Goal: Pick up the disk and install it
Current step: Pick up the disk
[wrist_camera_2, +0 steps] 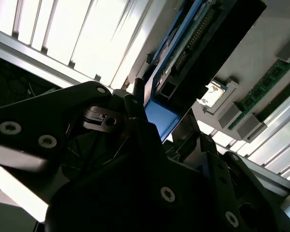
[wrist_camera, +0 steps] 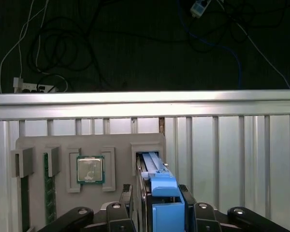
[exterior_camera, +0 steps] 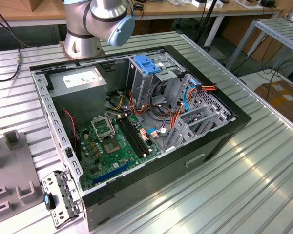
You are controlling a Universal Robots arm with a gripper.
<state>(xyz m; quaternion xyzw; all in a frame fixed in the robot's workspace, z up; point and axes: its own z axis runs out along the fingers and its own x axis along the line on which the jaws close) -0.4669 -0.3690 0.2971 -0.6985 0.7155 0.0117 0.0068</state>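
The disk (wrist_camera: 154, 166) stands on edge in a slot of a grey fixture plate (wrist_camera: 58, 145), its blue plastic carrier (wrist_camera: 165, 205) facing the camera. My gripper (wrist_camera: 157, 193) straddles it, one black finger (wrist_camera: 127, 205) on each flat side, not yet closed on the carrier. In the second wrist view the disk (wrist_camera_2: 193, 38) with its blue carrier end (wrist_camera_2: 160, 116) sits between the same black fingers of the gripper (wrist_camera_2: 159, 113). The arm's base (exterior_camera: 95, 19) stands behind the open computer case (exterior_camera: 136, 122) in the exterior view.
A processor chip (wrist_camera: 90, 169) and memory sticks (wrist_camera: 49, 186) lie in other pockets of the plate. Inside the case are an upright metal cage with a blue top (exterior_camera: 146, 66), a grey power-supply box (exterior_camera: 83, 80), a motherboard (exterior_camera: 112, 146) and loose cables (exterior_camera: 161, 124). A slatted metal table (exterior_camera: 244, 175) carries everything.
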